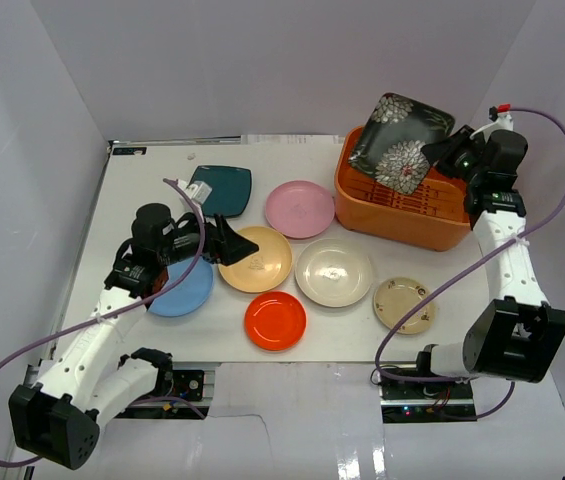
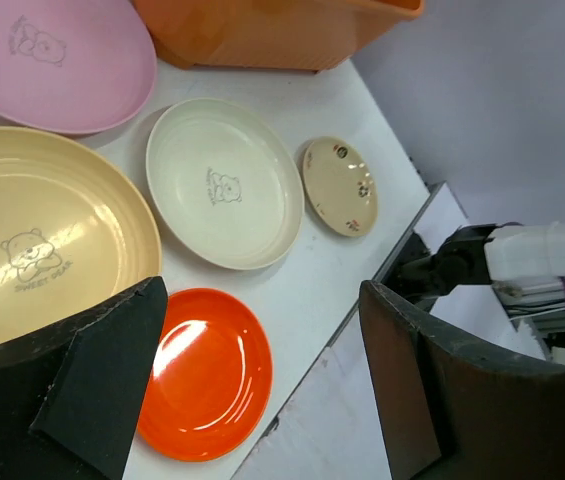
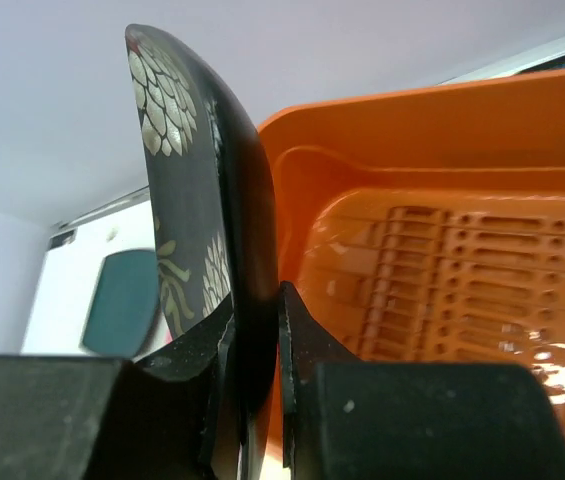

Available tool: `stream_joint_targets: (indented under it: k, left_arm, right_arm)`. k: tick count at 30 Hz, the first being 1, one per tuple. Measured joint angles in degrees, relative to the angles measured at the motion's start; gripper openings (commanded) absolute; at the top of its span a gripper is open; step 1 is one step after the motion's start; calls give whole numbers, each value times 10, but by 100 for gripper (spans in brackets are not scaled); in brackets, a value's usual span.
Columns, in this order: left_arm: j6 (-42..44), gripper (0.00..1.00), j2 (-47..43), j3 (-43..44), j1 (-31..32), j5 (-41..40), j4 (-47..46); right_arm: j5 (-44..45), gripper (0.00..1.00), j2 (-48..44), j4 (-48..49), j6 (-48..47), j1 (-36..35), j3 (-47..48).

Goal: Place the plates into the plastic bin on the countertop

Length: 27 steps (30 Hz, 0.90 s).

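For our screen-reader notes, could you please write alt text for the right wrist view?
The right end effector pinches the rim of a square black floral-patterned plate, held on edge beside the orange plastic bin; a dark teal plate lies on the white countertop beyond.

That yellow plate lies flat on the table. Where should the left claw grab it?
Pinch the yellow plate by its raised rim, one finger inside, one outside, coming down at the edge nearest the left claw. Lying flat, it looks too wide to straddle.
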<state>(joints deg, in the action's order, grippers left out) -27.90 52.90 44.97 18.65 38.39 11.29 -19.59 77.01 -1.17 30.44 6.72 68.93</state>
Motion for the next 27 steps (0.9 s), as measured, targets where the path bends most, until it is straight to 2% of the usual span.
stream_joint_targets:
  k: [4, 11, 14, 22, 26, 27]
  left_arm:
    - [33, 88, -11, 0, 31, -50, 38]
    - [59, 88, -15, 4, 72, -100, 71]
    - [65, 88, -17, 10, 85, -125, 80]
    - [69, 98, -23, 10, 103, -167, 89]
    - [69, 98, -23, 10, 103, -183, 89]
    - [68, 98, -23, 10, 103, -186, 89]
  right_arm:
    - [-2, 8, 55, -4, -23, 35, 32]
    - [-93, 8, 194, -43, -68, 91, 90]
    - [-92, 8, 216, -83, -92, 104, 90]
    - [-92, 8, 263, -134, -132, 103, 105]
    - [-90, 15, 304, -161, -156, 96, 118]
    - [-98, 19, 319, -172, -153, 94, 122]
